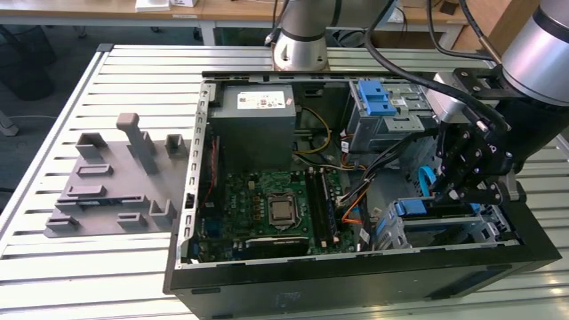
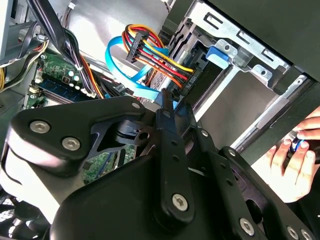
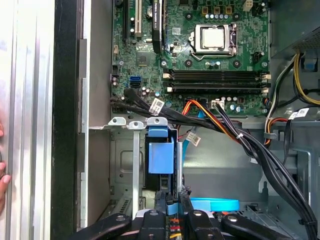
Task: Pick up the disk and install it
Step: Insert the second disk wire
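Hand: the hand is seen lowered into the open computer case at about 4 o'clock in the exterior view, directly over the drive cage.
Hand state: the fingers are narrowly open, not yet closed on the thin edge-on object below them; in the first wrist view the fingers are drawn close together, with a blue edge and coloured leads between them.
Disk: the disk is judged to be the blue-railed unit standing on edge in the drive cage, directly beneath the hand; only its blue rail and upper edge are visible, so the label cannot be confirmed.
Key relation: the disk lies straight below the fingers, in line with the cage slot; its long axis is judged to run along the slot, toward 9 o'clock and 3 o'clock in the exterior view.
Cables: a bundle of power leads and a blue ribbon cable are seen just beside the fingers.
Surroundings: the motherboard lies at 6 o'clock, a grey fixture rests on the bench at 9 o'clock.
Person: a person's hand rests at the case edge.
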